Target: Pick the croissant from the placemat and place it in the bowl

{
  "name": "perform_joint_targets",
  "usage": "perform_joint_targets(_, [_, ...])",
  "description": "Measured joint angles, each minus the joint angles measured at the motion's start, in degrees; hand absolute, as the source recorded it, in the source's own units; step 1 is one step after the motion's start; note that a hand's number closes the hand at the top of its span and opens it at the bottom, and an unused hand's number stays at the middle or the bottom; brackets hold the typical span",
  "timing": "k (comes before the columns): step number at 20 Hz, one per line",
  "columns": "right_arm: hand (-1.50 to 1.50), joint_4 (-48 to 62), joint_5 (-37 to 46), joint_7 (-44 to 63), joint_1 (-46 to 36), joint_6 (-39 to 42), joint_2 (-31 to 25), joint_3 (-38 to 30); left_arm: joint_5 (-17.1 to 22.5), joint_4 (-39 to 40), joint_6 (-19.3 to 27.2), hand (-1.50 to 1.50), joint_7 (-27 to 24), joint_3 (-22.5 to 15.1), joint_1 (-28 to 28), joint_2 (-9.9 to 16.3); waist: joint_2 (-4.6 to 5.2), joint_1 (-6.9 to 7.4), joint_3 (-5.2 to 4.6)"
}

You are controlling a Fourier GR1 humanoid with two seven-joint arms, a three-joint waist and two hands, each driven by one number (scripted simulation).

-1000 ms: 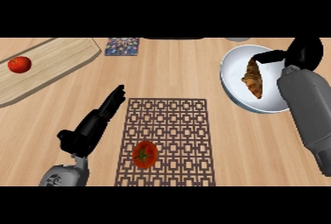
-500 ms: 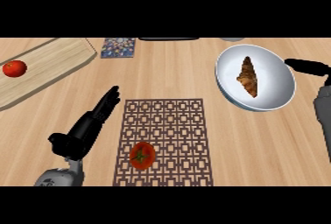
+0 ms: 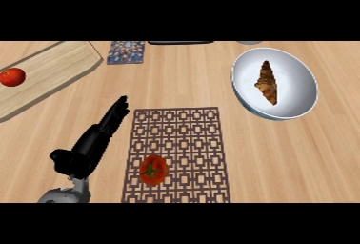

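A: How far along does the task look?

B: Done, by the look of it — the croissant (image 3: 268,88) lies inside the white bowl (image 3: 247,97), far off to the right of the left robot hand (image 3: 96,141) and a little ahead of it. It rests on the bowl's floor, long axis running away from the robot, with nothing holding it.

A: And the placemat?

B: The placemat (image 3: 177,138) sits just beside that robot hand, on its right. The only thing on it is a tomato (image 3: 153,170), near its lower end, close to the wrist.

A: What is the robot hand doing?

B: It is released — fingers straight, pointing up and away over the tabletop (image 3: 197,76), grasping nothing. It reads as resting at the lower left.

A: Anything left to do?

B: Judging from how things lie, nothing for the croissant itself.

A: What can't be made out?

B: The right robot hand shows nowhere in the view, so its state cannot be told. The cutting board (image 3: 49,71), ahead and to the left with a second tomato (image 3: 12,76) on it, is cut by the left edge. A patterned item (image 3: 126,52) straight ahead, and the dark things past it at the top edge, are too clipped to identify.
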Motion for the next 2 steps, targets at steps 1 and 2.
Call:
perform_joint_targets(1, [-1.5,-1.65,-2.32,-1.72,2.35,1.06,0.19,-1.24,-0.42,0.94,0.33,0.0,-0.23,-0.2,-0.6,-0.43,0.06,0.08,0.01])
perform_joint_targets(2, [-1.5,-2.91,-4.65,-3.56,4.58,2.14,0.45,-2.6,-0.33,0.9,0.01,0.0,-0.29,-0.27,-0.59,-0.36,0.12,0.26,0.01])
